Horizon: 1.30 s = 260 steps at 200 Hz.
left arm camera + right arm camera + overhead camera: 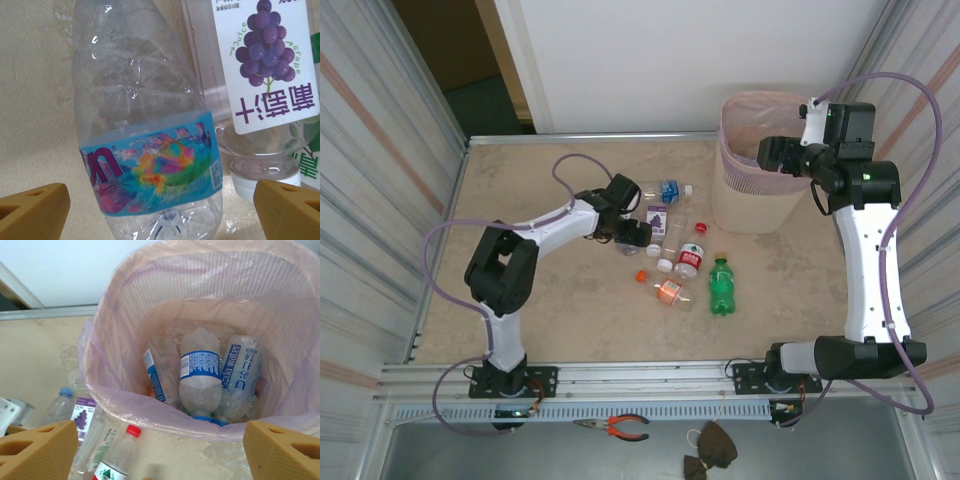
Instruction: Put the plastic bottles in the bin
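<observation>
Lying between spread left jaws: clear blue-label bottle (145, 150), touching neither.

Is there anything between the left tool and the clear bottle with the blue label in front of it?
Nothing visible. The blue-label bottle lies directly ahead of the open left tool. The grape juice bottle lies beside it, close to one finger, not in front.

Clear bottles (200, 372) lie heaped inside the upright pink bin (750, 205) — loose bottles (688, 258) lie scattered beside it.
</observation>
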{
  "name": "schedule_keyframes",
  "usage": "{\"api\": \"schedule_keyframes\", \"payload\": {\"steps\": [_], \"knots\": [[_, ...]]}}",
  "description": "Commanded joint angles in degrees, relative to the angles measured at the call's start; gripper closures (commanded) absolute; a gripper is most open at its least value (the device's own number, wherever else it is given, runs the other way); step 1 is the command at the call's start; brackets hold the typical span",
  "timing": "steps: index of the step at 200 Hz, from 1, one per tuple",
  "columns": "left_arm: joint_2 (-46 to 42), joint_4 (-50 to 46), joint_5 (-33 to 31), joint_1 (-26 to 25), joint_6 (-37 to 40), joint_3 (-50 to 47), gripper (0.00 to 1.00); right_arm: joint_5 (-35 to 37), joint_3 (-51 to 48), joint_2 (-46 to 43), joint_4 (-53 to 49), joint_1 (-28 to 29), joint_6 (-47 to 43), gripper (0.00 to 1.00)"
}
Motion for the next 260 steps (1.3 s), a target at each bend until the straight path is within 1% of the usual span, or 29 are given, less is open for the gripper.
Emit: {"api": "schedule_keyframes", "payload": {"steps": [1,73,130,199,260], "knots": [[1.59,-1.53,1.74,0.6,-0.82,2.01,0.05,-0.5,-0.63,-1.83,0.95,0.18,0.94,0.15],[5.83,-2.11,1.73,0.73,-1.12,3.27,0.06,-0.75,-0.45,-1.91,0.94,0.13,0.95,0.15],[6.59,-2.19,1.24,1.01,-1.14,3.25,0.12,-0.91,-0.27,-2.13,0.93,0.17,0.71,0.15],[3.75,-2.1,0.53,1.06,-0.76,2.19,0.23,-1.04,-0.11,-2.59,1.22,0.2,0.73,0.15],[-0.67,-1.67,-0.26,1.79,-0.53,-0.61,0.27,-2.09,-0.17,-2.99,1.77,0.24,1.51,0.16]]}}
